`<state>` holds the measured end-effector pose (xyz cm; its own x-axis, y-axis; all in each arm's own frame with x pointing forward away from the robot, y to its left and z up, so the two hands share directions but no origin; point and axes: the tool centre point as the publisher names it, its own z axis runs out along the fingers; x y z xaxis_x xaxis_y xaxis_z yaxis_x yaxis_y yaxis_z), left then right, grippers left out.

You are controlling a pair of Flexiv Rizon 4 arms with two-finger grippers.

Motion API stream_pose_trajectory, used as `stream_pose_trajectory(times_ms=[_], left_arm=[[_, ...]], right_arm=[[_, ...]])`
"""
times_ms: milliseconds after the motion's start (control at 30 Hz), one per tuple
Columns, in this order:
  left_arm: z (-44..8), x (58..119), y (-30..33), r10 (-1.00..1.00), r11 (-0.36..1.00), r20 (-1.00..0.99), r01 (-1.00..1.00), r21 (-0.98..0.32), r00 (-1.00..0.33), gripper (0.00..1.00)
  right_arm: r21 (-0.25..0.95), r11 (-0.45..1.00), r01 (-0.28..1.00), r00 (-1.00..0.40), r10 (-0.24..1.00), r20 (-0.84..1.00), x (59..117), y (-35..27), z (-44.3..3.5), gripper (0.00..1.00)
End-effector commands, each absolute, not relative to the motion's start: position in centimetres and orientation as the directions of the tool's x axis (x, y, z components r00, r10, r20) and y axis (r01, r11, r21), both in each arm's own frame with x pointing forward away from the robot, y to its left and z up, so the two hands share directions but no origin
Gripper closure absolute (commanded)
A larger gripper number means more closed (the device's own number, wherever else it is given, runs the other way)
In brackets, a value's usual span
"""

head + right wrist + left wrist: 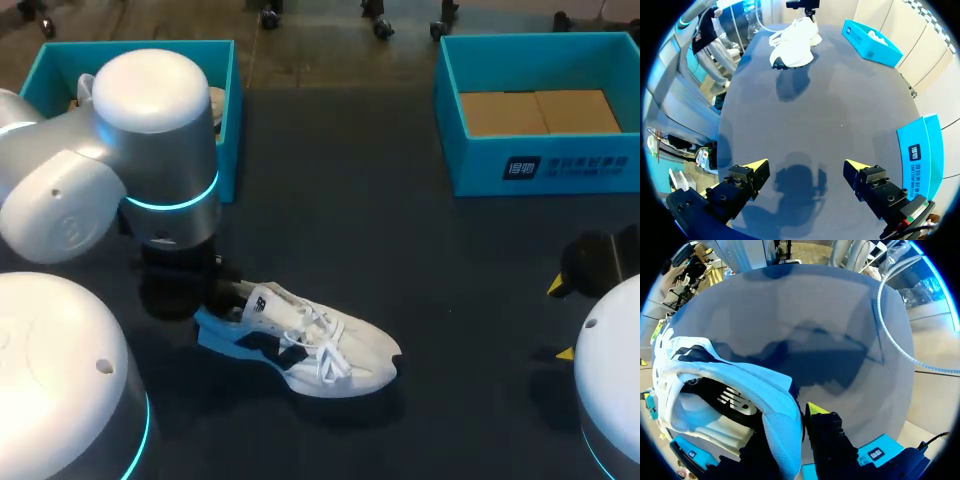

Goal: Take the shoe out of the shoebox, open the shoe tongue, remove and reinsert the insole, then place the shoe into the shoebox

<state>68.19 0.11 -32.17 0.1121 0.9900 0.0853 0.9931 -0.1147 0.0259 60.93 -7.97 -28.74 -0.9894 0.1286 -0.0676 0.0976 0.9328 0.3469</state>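
**White sneaker pinched at the heel**

One white sneaker [320, 345] is held above the dark table [400, 230], its toe pointing away from the left gripper [787, 427], which is clamped on its heel collar. The right gripper [805, 170], fingers wide apart, hangs well apart from the sneaker. Two teal boxes stand at the back: the left shoebox [228, 120] and the right shoebox [540, 165].

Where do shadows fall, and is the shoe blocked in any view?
Head view: left arm covers the shoe at its heel. Right wrist view: right gripper casts its shadow on the table ahead. Left wrist view: a dark shadow lies beyond the shoe.
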Motion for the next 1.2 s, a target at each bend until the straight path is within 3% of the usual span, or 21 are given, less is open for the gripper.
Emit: stream_pose_trajectory(times_ms=[33, 367, 1200], left_arm=[[-32.1, 68.4, -0.1, 0.99, -0.115, 0.087, 0.993, 0.023, 0.112, 1.0], [-34.5, 69.4, -2.9, 0.996, -0.069, 0.055, 0.997, 0.017, 0.068, 1.0], [-39.5, 69.6, -10.5, 0.984, -0.109, 0.146, 0.994, 0.017, 0.106, 1.0]], right_arm=[[0.344, 0.934, 0.098, -0.989, 0.13, -0.071, 60.8, -7.9, -28.8, 0.0], [0.344, 0.934, 0.098, -0.989, 0.13, -0.071, 60.8, -7.9, -28.8, 0.0], [0.344, 0.934, 0.098, -0.989, 0.13, -0.071, 60.8, -7.9, -28.8, 0.0]])
